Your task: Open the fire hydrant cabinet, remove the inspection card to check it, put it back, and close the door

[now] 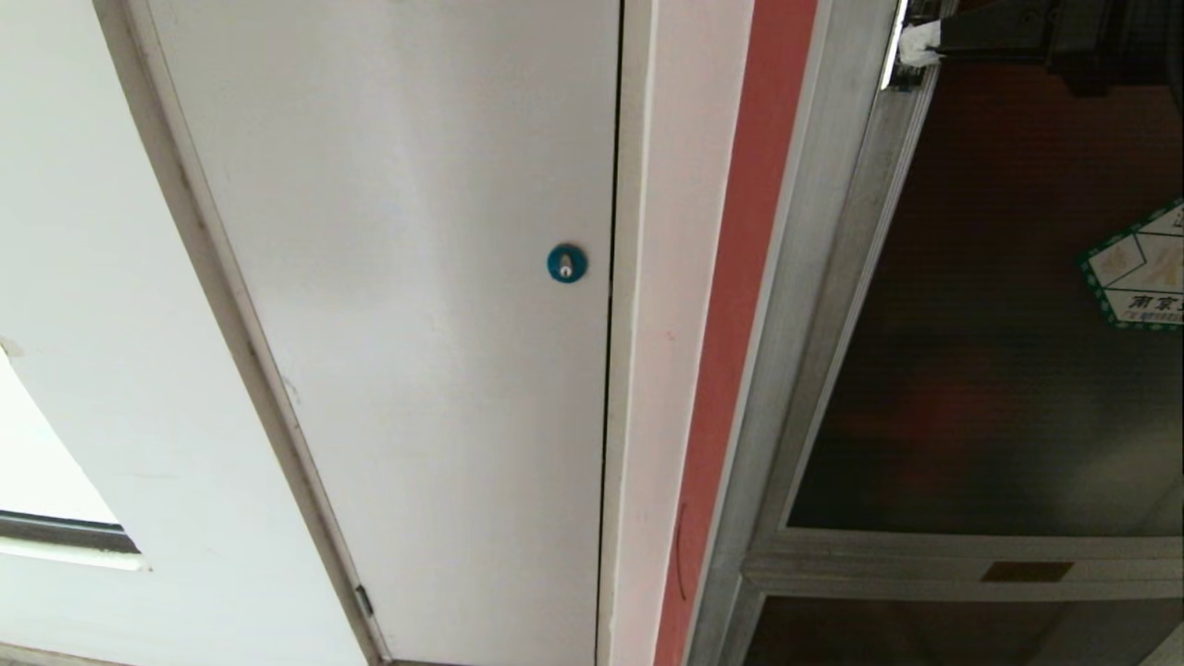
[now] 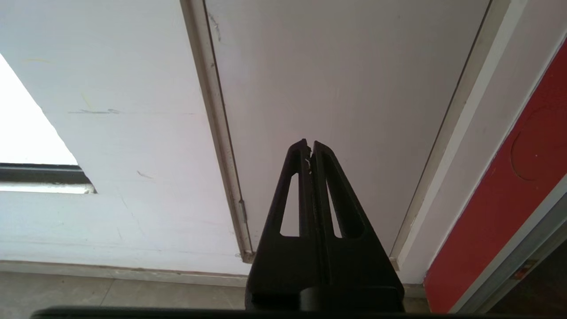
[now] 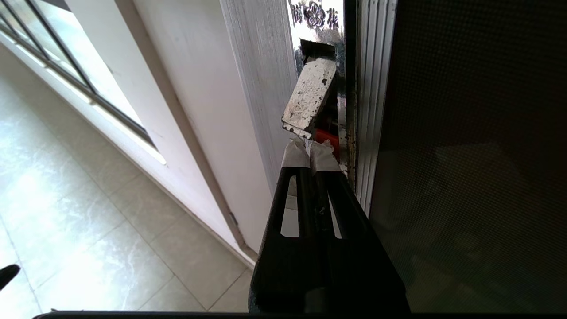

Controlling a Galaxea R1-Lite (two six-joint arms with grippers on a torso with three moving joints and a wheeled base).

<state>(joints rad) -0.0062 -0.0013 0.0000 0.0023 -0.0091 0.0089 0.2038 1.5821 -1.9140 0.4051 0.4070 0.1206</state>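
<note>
Right gripper (image 3: 310, 153): fingers pressed together, holding nothing, taped tips at the worn metal latch flap (image 3: 310, 97) on the edge of the door (image 3: 465, 133). Door: dark glass, silver-framed, bearing green-bordered sticker (image 1: 1142, 273). Left gripper (image 2: 309, 147): fingers together, empty, facing white panel (image 2: 345, 88).

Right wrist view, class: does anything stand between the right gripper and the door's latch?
Nothing visible does. The right gripper, shut, has its taped tips right under the worn metal latch flap at the edge of the door, with the red part just behind them.
</note>
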